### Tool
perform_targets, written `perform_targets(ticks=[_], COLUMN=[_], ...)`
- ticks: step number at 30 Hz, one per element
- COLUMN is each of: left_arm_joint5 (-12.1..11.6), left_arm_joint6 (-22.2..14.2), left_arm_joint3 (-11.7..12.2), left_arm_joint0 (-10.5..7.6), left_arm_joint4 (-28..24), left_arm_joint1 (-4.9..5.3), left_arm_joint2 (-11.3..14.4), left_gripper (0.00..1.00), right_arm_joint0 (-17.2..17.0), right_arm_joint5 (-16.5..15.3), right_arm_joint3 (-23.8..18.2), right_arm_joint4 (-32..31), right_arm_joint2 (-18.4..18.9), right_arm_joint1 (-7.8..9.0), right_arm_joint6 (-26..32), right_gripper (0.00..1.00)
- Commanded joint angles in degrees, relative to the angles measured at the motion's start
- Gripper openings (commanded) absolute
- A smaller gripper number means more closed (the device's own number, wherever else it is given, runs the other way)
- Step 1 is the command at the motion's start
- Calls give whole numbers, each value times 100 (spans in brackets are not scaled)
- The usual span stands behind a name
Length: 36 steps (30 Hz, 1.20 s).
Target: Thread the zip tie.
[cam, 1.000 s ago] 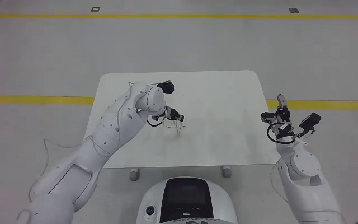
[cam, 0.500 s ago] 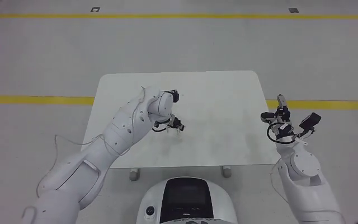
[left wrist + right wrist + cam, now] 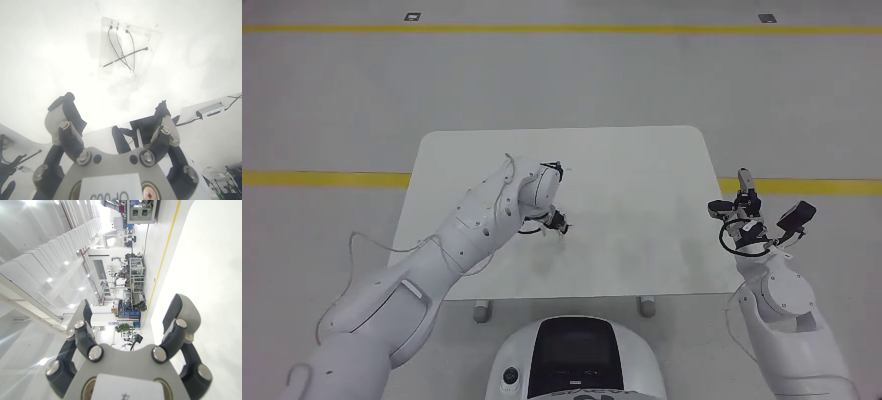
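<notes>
The left gripper (image 3: 115,102) hangs over the left-centre of the table (image 3: 642,200), jaws wide and empty. Ahead of it, a clear tray (image 3: 103,47) holds 4 zip ties (image 3: 128,54), 1 crossing the other 3. The right gripper (image 3: 131,300) is off the table's right edge, jaws wide, empty. Risk: pinching 1 tie probably drags its neighbours. The thin strap may slip, and the tray may shift.
</notes>
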Motion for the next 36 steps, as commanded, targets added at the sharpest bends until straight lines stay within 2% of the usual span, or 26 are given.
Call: perform_targets(ticks=[1, 7, 10, 15, 20, 31, 33, 36], left_arm_joint5=[0, 0, -31, 0, 0, 0, 0, 0], left_arm_joint6=[0, 0, 207, 169, 89, 89, 362, 655], left_arm_joint3=[45, 45, -68, -110, 201, 201, 283, 530], left_arm_joint0=[-16, -16, 37, 39, 23, 23, 80, 138], left_arm_joint4=[53, 53, 42, -5, -162, -162, -321, -459], left_arm_joint1=[-36, -36, -44, -88, -179, -179, -195, -295], left_arm_joint2=[-18, -18, -13, -15, -126, -126, -241, -373], left_gripper=[100, 100, 100, 100, 100, 100, 100, 100], right_arm_joint0=[0, 0, 0, 0, 0, 0, 0, 0], right_arm_joint5=[0, 0, 0, 0, 0, 0, 0, 0], right_arm_joint3=[0, 0, 0, 0, 0, 0, 0, 0], right_arm_joint4=[0, 0, 0, 0, 0, 0, 0, 0], right_arm_joint2=[0, 0, 0, 0, 0, 0, 0, 0], right_arm_joint1=[0, 0, 0, 0, 0, 0, 0, 0], right_arm_joint6=[0, 0, 0, 0, 0, 0, 0, 0], right_gripper=[100, 100, 100, 100, 100, 100, 100, 100])
